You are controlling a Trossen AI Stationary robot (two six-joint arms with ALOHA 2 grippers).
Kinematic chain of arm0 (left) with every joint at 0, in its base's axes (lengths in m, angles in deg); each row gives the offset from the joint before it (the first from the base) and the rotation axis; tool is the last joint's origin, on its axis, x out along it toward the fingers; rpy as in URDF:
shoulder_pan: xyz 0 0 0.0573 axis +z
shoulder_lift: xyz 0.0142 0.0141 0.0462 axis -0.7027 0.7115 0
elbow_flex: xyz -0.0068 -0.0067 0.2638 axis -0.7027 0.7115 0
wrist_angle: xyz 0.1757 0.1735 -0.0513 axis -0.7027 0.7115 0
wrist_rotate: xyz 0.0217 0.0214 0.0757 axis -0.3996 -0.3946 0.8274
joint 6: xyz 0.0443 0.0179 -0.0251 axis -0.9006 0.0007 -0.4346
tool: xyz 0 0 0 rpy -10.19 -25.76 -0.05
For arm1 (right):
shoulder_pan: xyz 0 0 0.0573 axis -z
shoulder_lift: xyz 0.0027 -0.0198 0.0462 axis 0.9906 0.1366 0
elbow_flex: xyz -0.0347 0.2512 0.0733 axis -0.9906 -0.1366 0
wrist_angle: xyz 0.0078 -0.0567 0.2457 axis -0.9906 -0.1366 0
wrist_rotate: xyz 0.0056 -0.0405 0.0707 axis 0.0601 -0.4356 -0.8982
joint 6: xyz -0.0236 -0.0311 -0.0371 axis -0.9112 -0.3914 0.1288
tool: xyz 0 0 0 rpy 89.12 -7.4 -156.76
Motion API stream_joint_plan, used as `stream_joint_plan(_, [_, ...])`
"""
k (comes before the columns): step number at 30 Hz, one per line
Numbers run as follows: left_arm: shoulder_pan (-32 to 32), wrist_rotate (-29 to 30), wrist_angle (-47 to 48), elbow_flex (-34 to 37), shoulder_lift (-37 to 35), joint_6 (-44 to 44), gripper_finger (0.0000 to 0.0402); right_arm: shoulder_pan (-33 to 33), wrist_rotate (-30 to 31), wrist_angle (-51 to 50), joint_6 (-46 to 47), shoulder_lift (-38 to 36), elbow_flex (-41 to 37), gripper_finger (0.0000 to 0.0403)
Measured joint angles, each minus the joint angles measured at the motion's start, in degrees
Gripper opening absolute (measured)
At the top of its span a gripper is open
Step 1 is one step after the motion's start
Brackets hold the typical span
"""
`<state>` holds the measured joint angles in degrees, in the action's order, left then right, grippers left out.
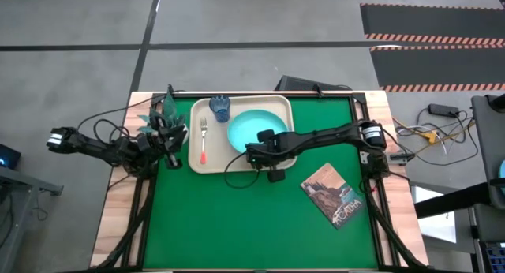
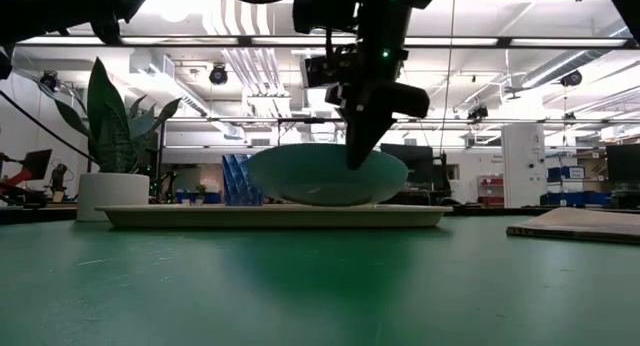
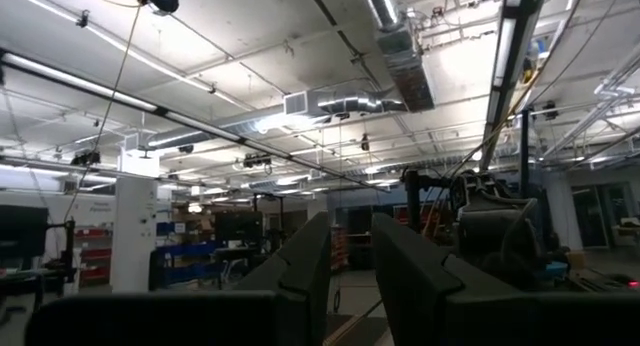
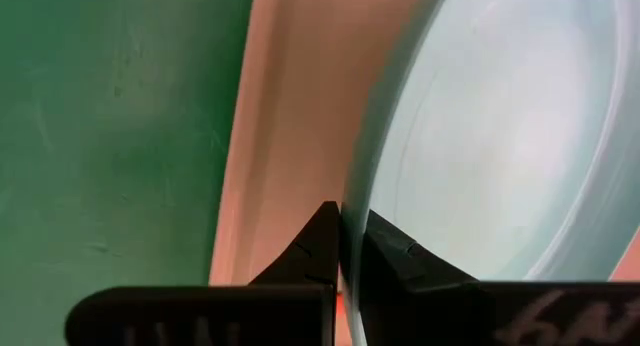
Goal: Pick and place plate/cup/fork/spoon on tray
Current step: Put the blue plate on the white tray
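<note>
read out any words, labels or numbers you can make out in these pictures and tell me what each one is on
Brown-covered book on the green table mat: light title lettering near its lower edge, too small to read.
Right gripper, shut on the round turquoise plate's rim: pale handwritten marks on its dark body, cut off, unreadable.
Nothing else carries readable text.

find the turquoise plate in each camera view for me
High view: the plate lies on the right half of the tray, the right claw at its near rim.
Low view: picture centre, above the tray, the claw pinching its rim.
Left wrist view: not in it.
Right wrist view: fills the right side, rim between the claw's fingertips.
Shared landmark: the tray.
</note>
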<state>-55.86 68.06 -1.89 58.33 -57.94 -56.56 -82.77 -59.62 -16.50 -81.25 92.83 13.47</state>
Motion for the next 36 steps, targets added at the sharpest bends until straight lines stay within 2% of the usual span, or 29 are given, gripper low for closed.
stream_joint_plan(5, [0.02,2.12,0.06,0.01,0.34,0.00,0.0063,-0.08,-0.08,0.75,-0.61,1.97,0.98,0.0010])
stream_joint_plan(24, [0.01,2.19,0.07,0.01,0.61,-0.04,0.0063,-0.37,0.19,7.81,-2.34,5.89,1.74,0.0010])
stream_joint_plan(36, [0.00,2.18,0.06,0.01,1.01,-0.04,0.0063,-0.23,0.23,7.75,-2.54,6.78,1.67,0.0012])
